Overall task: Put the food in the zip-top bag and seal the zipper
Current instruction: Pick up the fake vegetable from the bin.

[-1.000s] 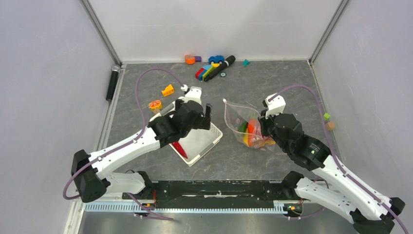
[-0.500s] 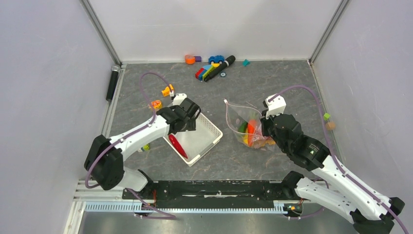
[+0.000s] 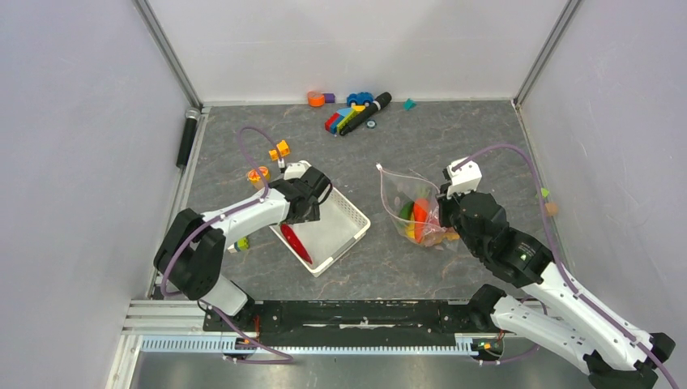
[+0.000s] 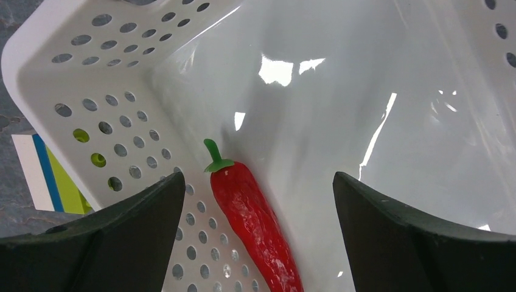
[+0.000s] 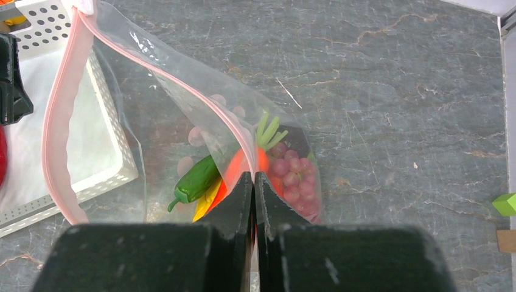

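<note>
- Our left gripper (image 4: 258,185) stands spread; the red chilli (image 4: 252,225) lies under the gap between its fingers, in the white basket (image 4: 109,121).
- Our right gripper (image 5: 254,182) pinches the zipper (image 5: 53,121) of the zip-top bag (image 5: 164,140).

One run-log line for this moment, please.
left gripper: open above chilli in basket | right gripper: shut on bag rim | bag: holds grapes, other food | zipper: unsealed
</note>
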